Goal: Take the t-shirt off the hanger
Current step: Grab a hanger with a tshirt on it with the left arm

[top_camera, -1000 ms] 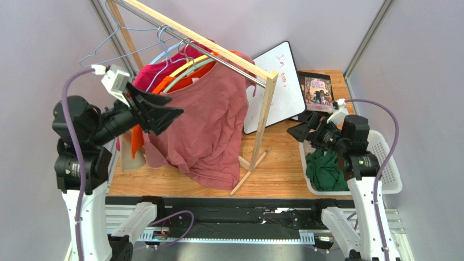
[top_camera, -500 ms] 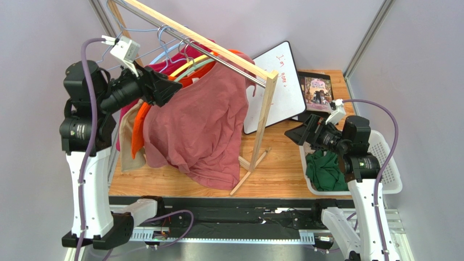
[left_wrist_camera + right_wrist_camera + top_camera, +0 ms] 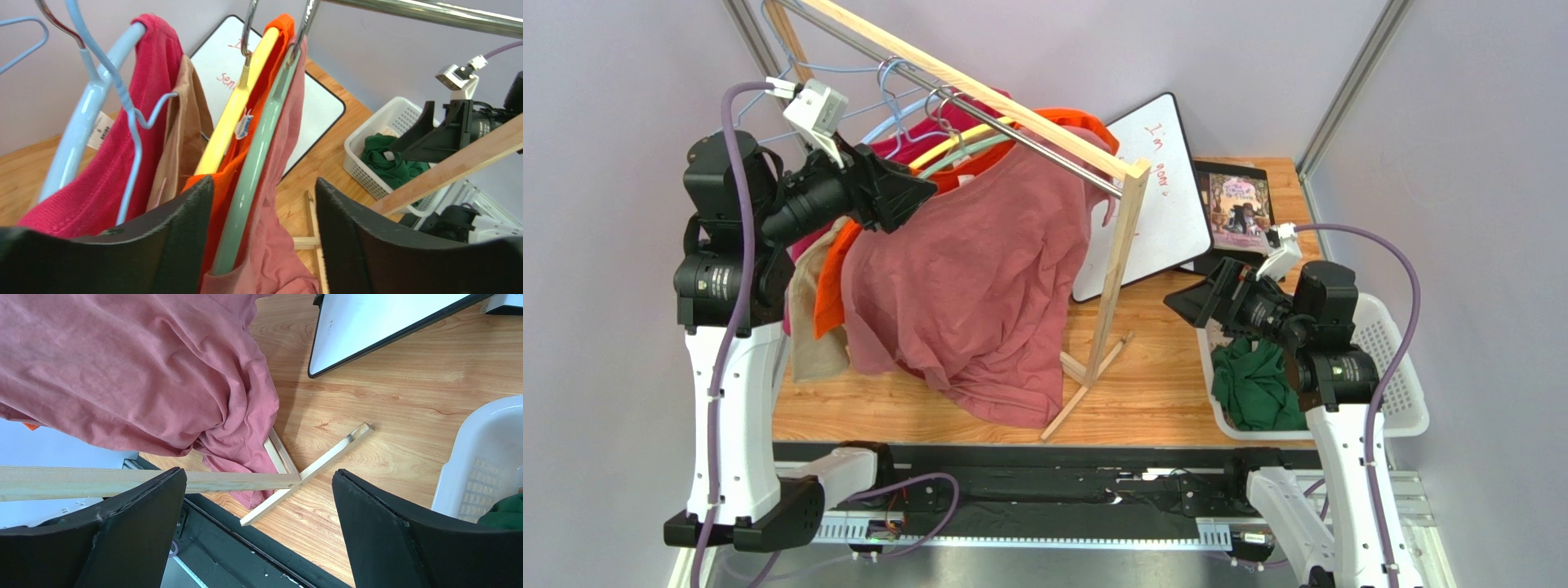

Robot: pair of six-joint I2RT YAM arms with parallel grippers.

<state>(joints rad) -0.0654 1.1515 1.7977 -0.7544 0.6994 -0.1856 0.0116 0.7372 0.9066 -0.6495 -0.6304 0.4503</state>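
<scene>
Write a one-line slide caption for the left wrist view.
Open left gripper frames the pale green hanger carrying the dusty-pink t-shirt, hung from the metal rail.

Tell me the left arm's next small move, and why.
Probably ease the left pincer forward and shut it on the pink t-shirt at the shoulder: its jaws stand open, straddling the green hanger under that shirt, gripping nothing yet.
</scene>
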